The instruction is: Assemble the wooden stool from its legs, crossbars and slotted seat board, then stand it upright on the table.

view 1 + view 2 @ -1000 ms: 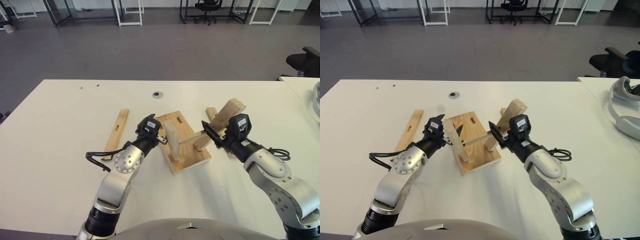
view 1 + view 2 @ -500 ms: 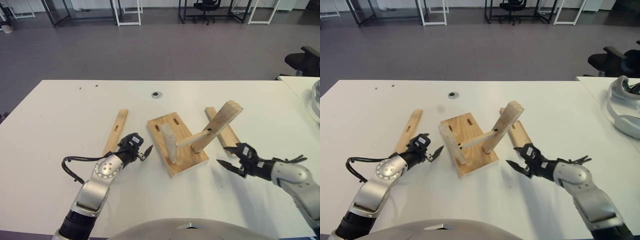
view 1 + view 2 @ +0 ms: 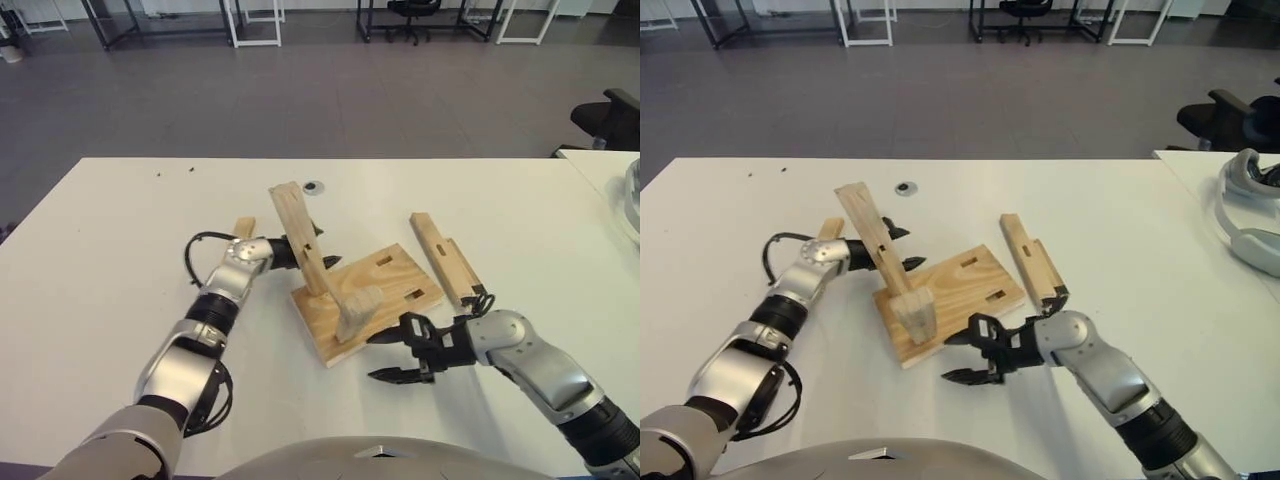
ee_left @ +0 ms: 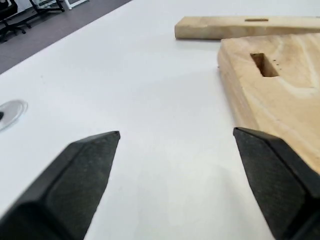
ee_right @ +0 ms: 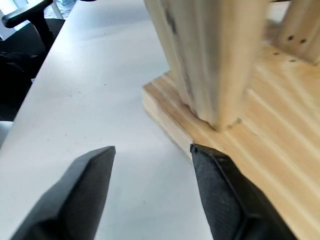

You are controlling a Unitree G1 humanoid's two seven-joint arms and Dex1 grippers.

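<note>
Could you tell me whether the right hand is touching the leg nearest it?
Apart. The right wrist view shows the open right hand short of the leg, with a strip of seat board between them.

Seat board: pale wood, rectangular, flat on the table near centre, turned at an angle. Two slots show open in its right half.

Tall leg: foot on the board's far-left part, leaning left and far, top end well above the board.

Second leg: stands on the board's near edge and looks short from the head views.

Slotted bar: flat on the table, just right of the board. Shorter piece lies along its right side.

Another bar: left of the board, only its far end visible.
</note>
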